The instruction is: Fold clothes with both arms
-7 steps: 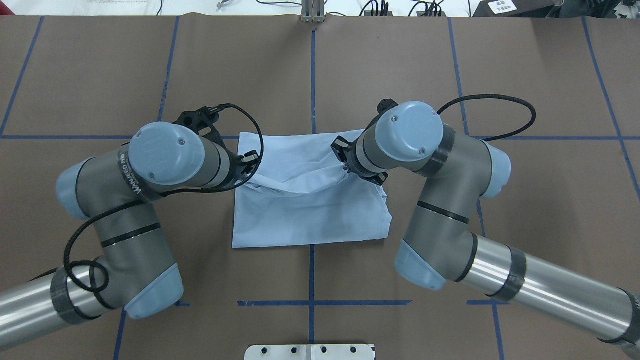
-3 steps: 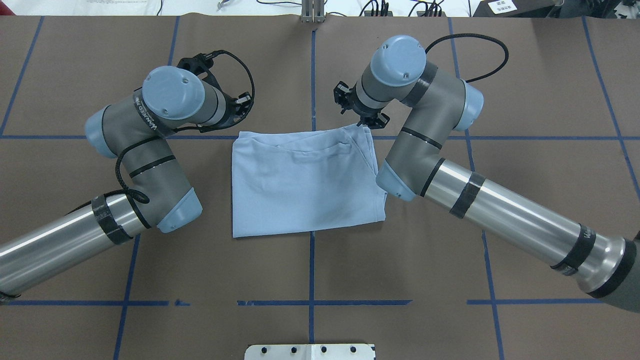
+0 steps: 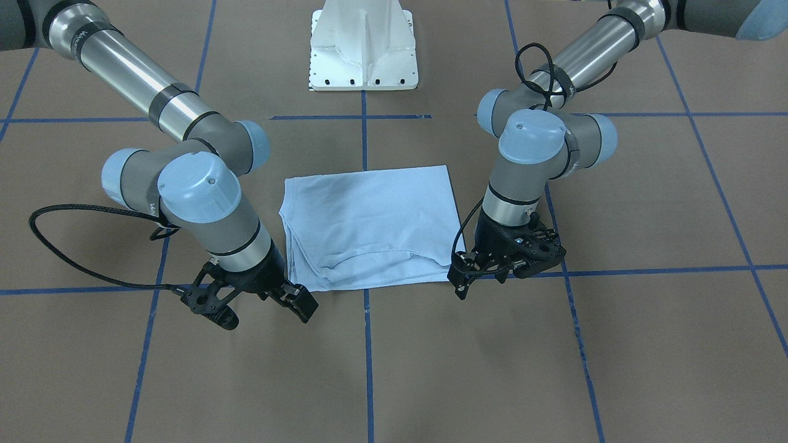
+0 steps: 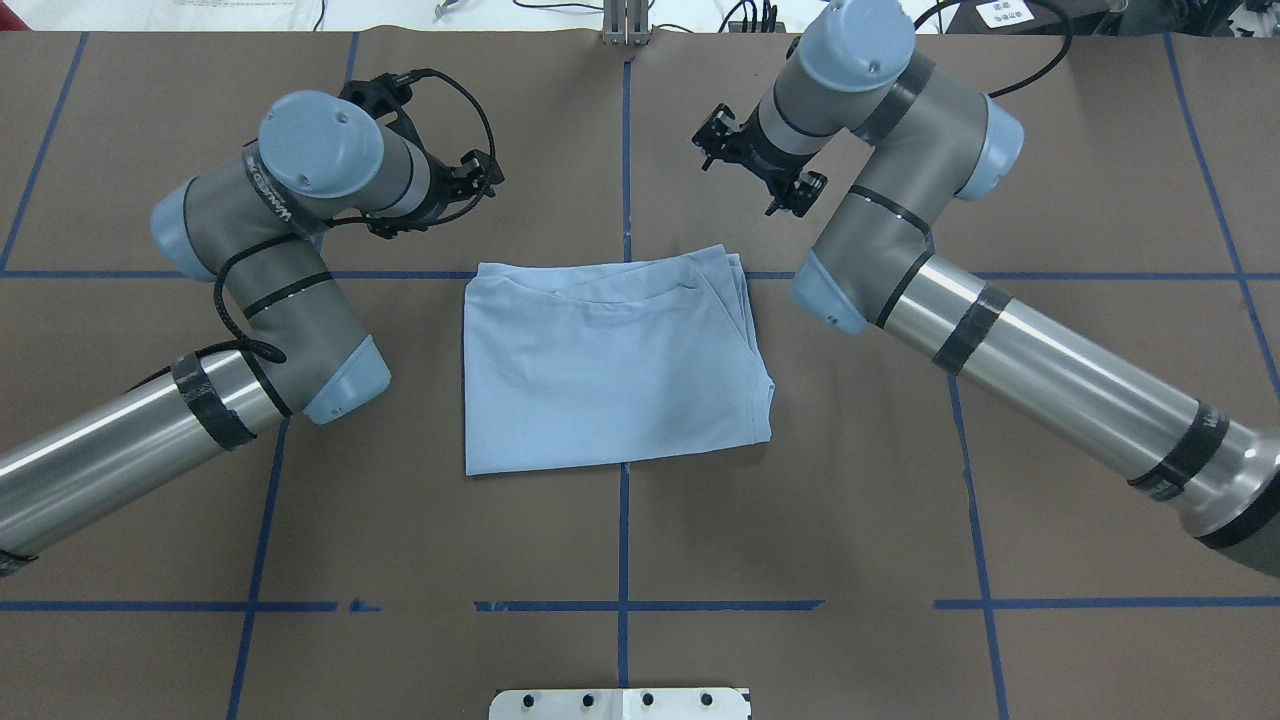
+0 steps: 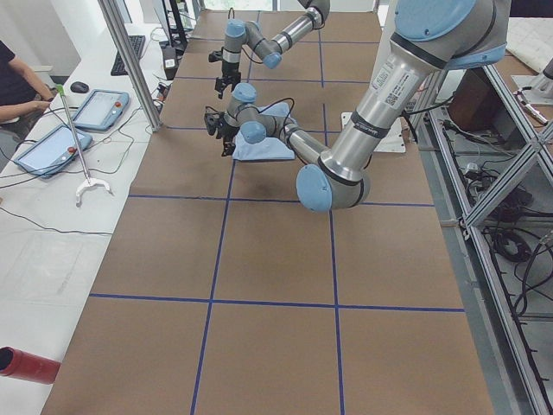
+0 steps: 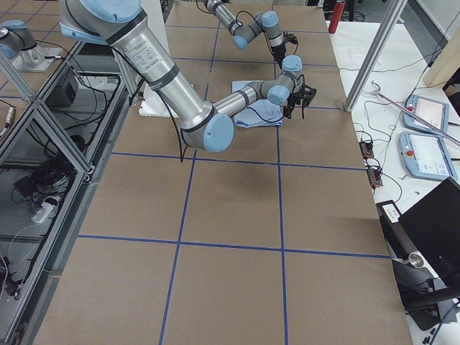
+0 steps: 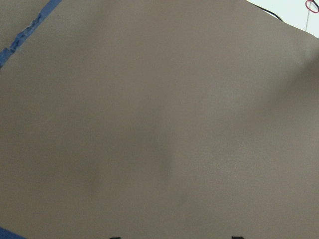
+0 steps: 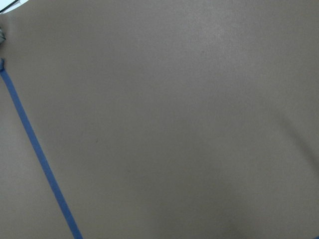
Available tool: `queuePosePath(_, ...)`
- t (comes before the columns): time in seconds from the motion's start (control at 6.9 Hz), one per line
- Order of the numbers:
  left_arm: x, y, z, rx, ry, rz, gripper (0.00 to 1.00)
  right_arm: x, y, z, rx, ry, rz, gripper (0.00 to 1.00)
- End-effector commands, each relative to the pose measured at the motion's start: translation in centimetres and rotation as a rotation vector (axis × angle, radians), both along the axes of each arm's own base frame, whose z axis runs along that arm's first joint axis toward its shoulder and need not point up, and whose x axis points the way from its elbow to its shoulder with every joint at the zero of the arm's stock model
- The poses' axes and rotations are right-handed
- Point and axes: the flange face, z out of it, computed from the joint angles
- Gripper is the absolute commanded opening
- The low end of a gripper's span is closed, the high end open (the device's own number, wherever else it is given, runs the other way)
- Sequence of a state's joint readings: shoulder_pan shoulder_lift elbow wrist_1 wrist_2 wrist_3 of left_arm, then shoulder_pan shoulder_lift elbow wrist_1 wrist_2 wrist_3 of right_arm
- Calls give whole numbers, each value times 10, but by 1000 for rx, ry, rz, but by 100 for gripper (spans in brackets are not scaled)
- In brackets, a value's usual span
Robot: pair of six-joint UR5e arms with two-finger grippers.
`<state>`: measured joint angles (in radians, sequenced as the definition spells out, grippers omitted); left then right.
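The light blue T-shirt (image 4: 610, 370) lies folded into a flat rectangle at the table's middle, also in the front view (image 3: 369, 215). Its print does not show. A curved seam runs along its far edge. My left gripper (image 4: 445, 195) hangs open and empty above bare table just beyond the shirt's far left corner, on the right of the front view (image 3: 502, 264). My right gripper (image 4: 755, 165) is open and empty beyond the far right corner, on the left of the front view (image 3: 258, 304). Both wrist views show only brown table.
Blue tape lines (image 4: 622, 605) grid the brown table. The white pedestal base (image 3: 363, 55) stands on the robot's side. Tablets (image 5: 52, 147) and a seated person lie beyond the table's far edge, past a metal post (image 5: 130, 60).
The grippers carried the shirt's lifted edge to the far side, laid it down and let go. Both have since moved off beyond the far edge, and the shirt lies flat.
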<state>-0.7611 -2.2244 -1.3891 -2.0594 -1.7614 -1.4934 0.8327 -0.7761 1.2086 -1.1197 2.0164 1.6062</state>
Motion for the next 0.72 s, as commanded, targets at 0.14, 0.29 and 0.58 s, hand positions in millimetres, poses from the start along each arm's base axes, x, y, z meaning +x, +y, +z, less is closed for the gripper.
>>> queuePosePath(0.14, -130, -30, 52, 158, -114, 142, 100, 134, -39, 103, 195, 136, -163, 100)
queuePosePath(0.29, -205, -39, 93, 219, -184, 202, 100, 197, -46, 151, 270, 176, -247, 100)
queuePosePath(0.58, -349, -49, 167, 305, -359, 299, 100, 328, -44, 236, 401, 232, -441, 100)
